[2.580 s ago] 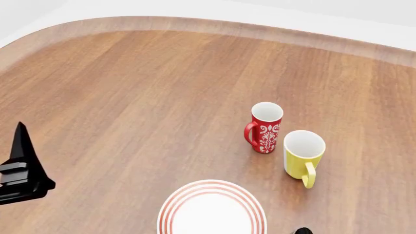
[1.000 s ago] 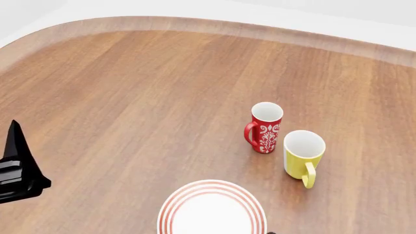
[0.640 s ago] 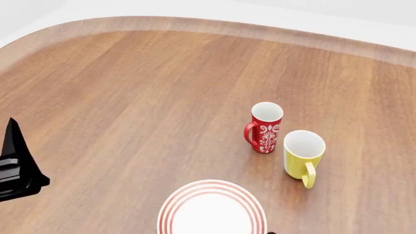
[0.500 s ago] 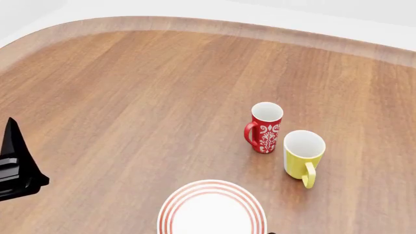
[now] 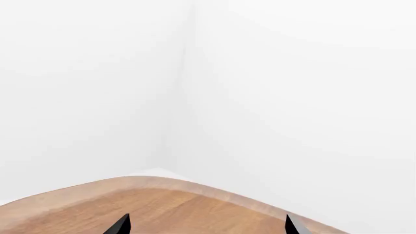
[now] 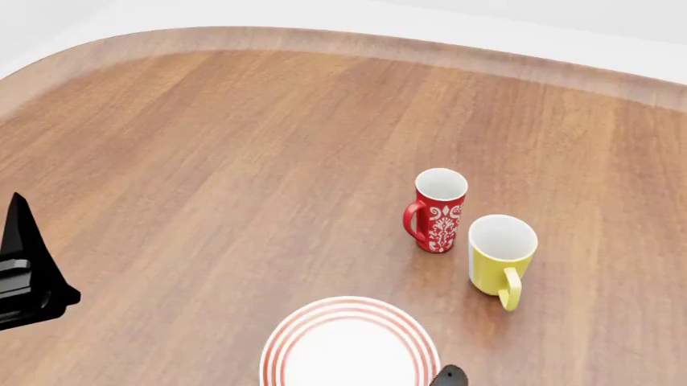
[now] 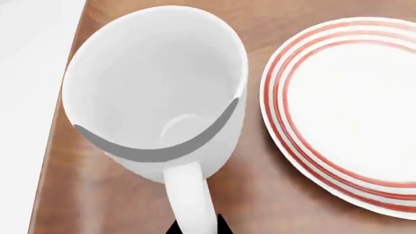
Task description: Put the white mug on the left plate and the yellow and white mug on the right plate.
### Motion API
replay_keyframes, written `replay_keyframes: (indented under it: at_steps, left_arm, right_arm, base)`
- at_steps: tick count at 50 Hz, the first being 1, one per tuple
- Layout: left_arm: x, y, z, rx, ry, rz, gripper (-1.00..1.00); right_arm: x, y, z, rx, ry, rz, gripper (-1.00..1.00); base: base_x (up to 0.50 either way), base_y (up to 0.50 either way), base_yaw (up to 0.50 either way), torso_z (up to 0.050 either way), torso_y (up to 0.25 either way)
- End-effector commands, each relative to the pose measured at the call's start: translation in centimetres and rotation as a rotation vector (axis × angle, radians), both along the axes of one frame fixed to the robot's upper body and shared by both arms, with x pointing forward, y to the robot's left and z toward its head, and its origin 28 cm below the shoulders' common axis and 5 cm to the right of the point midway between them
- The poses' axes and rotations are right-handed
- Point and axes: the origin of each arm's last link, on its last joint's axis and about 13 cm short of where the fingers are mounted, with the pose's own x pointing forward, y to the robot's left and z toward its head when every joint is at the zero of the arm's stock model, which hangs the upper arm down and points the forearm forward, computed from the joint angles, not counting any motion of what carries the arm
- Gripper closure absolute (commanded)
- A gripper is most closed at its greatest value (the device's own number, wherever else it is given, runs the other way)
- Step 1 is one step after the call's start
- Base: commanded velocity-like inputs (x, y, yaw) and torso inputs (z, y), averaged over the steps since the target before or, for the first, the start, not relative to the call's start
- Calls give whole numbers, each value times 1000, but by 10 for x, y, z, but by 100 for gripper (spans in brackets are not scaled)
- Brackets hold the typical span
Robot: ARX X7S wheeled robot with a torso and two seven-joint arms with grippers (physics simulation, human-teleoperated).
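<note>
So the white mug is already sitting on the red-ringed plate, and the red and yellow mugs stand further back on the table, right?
Not quite. In the right wrist view the white mug stands on the wooden table beside the plate, not on it. The red mug and yellow mug do stand further back.

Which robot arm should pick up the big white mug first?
Probably the right arm. Its wrist camera looks straight down into the white mug, handle nearest, beside a plate. The left gripper sits far off at the table's left side, facing the wall.

The left tool (image 6: 30, 273) was plain matte black with angular, blocky faces and a pointed, wedge-shaped finger; the right tool (image 6: 451, 377) showed only a small rounded black tip.
</note>
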Motion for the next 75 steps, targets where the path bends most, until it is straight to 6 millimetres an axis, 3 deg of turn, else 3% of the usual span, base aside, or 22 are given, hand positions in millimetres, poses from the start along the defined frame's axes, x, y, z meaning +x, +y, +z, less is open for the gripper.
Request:
replay_keyframes:
  at_steps: [1, 12, 23, 41, 62, 75]
  left_arm:
    - [0, 0, 0, 0, -1, 2, -100]
    - [2, 0, 0, 1, -2, 0, -100]
    - [4, 0, -1, -2, -2, -1, -100]
    - [3, 2, 0, -5, -6, 2, -100]
    - [-1, 1, 2, -14, -8, 6, -100]
    - [0, 1, 2, -15, -7, 5, -100]
  right_arm:
    - [-1, 5, 30, 56, -141, 15, 100]
    - [8, -5, 52, 130, -298, -156, 100]
    - [17, -13, 59, 171, -347, -289, 100]
    - [41, -17, 40, 224, -255, -462, 100]
    - [65, -17, 19, 64, -109, -485, 100]
    - [73, -15, 25, 39, -93, -480, 100]
  base:
    - [0, 0, 0, 0, 0]
    - [0, 0, 0, 0, 0]
    - [0, 0, 0, 0, 0]
    - [0, 0, 0, 0, 1]
    - [0, 0, 0, 0, 0]
    - [0, 0, 0, 0, 1]
